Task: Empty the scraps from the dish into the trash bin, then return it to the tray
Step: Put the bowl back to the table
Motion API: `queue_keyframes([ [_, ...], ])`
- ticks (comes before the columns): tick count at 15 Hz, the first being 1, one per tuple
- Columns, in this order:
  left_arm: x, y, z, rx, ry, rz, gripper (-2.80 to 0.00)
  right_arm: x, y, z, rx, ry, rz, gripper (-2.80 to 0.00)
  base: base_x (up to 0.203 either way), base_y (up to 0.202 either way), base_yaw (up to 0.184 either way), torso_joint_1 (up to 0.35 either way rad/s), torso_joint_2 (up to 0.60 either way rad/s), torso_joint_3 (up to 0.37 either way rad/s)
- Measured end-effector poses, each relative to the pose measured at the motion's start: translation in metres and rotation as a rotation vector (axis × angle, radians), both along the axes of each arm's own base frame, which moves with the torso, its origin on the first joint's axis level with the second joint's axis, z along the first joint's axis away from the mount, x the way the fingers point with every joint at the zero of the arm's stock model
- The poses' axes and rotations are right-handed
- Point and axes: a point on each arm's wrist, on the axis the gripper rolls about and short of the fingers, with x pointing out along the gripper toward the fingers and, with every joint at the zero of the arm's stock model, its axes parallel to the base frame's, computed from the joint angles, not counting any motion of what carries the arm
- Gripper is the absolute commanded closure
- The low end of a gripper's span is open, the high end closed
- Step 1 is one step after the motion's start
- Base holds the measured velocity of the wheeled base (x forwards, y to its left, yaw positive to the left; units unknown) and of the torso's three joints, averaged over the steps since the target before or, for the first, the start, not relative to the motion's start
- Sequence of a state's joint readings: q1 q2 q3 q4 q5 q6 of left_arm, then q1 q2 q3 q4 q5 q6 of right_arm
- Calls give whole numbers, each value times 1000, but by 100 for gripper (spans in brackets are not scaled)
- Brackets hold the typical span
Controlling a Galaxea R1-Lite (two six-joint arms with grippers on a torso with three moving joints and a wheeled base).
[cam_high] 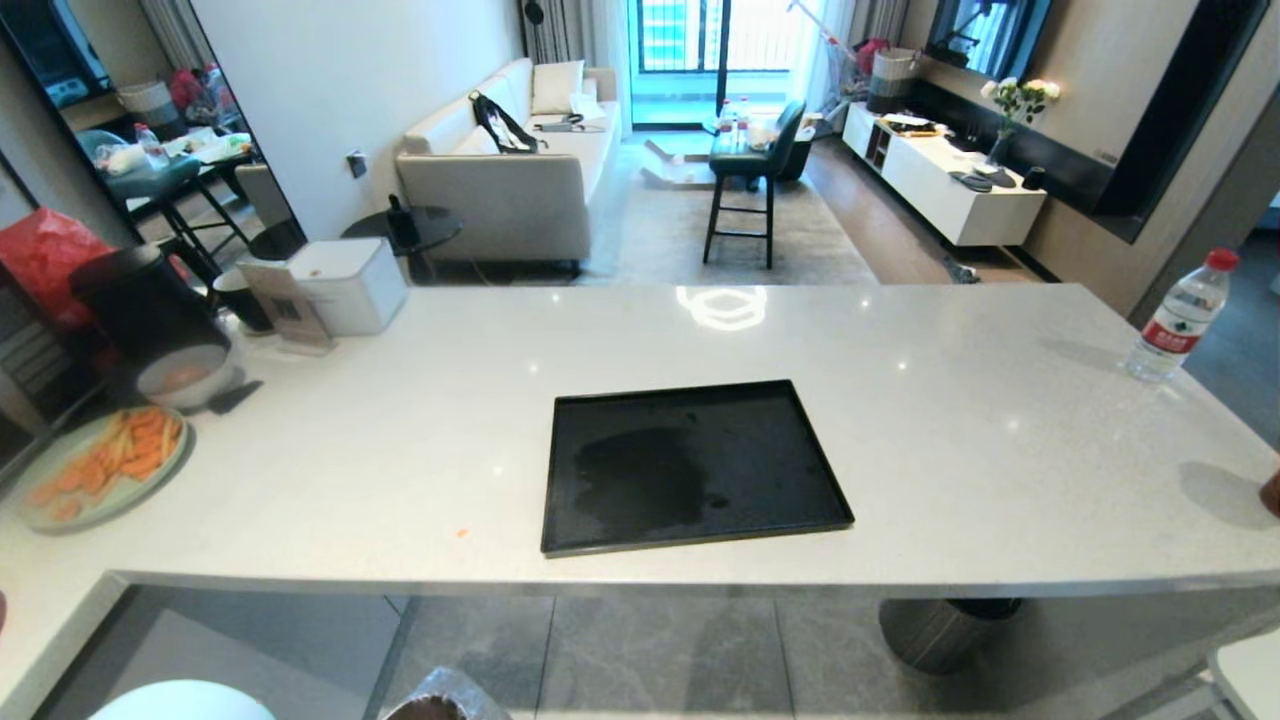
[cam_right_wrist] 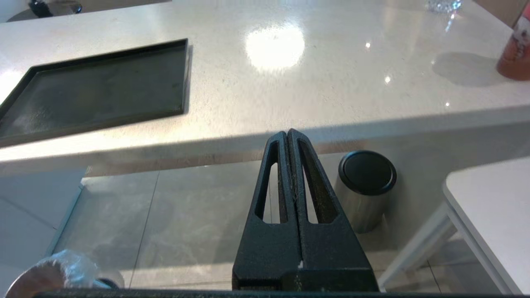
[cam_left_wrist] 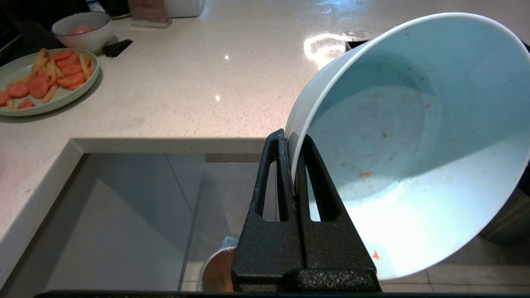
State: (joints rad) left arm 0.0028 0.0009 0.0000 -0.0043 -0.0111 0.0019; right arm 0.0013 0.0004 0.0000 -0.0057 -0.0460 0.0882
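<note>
Dish (cam_left_wrist: 414, 145) is clamped by its rim in the left gripper (cam_left_wrist: 293, 165), held off the counter's near edge and tilted so its pale blue inside faces the wrist camera; only orange smears and specks cling to it, and its far side is cut off by the frame. In the head view just a white sliver of it shows at the bottom edge. Below it, on the grey tile floor, the trash bin (cam_left_wrist: 217, 271) with its crinkled liner is mostly hidden behind the gripper, so what lies inside cannot be made out.

Far left on the white counter (cam_high: 950, 420) sit a pale green plate (cam_high: 40, 515) heaped with orange and yellow pieces and, behind it, a greyish bowl (cam_high: 185, 375) under a dark appliance. A tiny orange crumb (cam_high: 462, 532) lies on bare counter between the plate and the tray.

The tray (cam_high: 690, 465) lies near the counter's middle, close to the near edge, smudged and with nothing on it; open counter runs wide on both sides.

Further right, the right gripper (cam_right_wrist: 292, 165) hangs above counter level with its fingers pressed together on nothing. Past it a steel bin with a black top (cam_right_wrist: 366, 188) stands on the floor under the counter's overhang, half hidden in the head view. A water bottle (cam_high: 1180, 315) stands near the counter's far right edge.
</note>
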Motion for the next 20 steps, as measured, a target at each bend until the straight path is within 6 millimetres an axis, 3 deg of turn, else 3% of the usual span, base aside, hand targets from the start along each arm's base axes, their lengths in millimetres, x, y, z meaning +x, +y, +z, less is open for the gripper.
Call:
queue_keyframes([
  [7, 0, 0, 0, 0, -1, 1, 0, 0, 0, 0, 0, 0, 0, 0, 180, 0, 1, 5, 2, 0],
  [20, 0, 0, 0, -1, 0, 5, 0, 0, 0, 0, 0, 0, 0, 0, 0, 0, 0, 0, 0, 0],
])
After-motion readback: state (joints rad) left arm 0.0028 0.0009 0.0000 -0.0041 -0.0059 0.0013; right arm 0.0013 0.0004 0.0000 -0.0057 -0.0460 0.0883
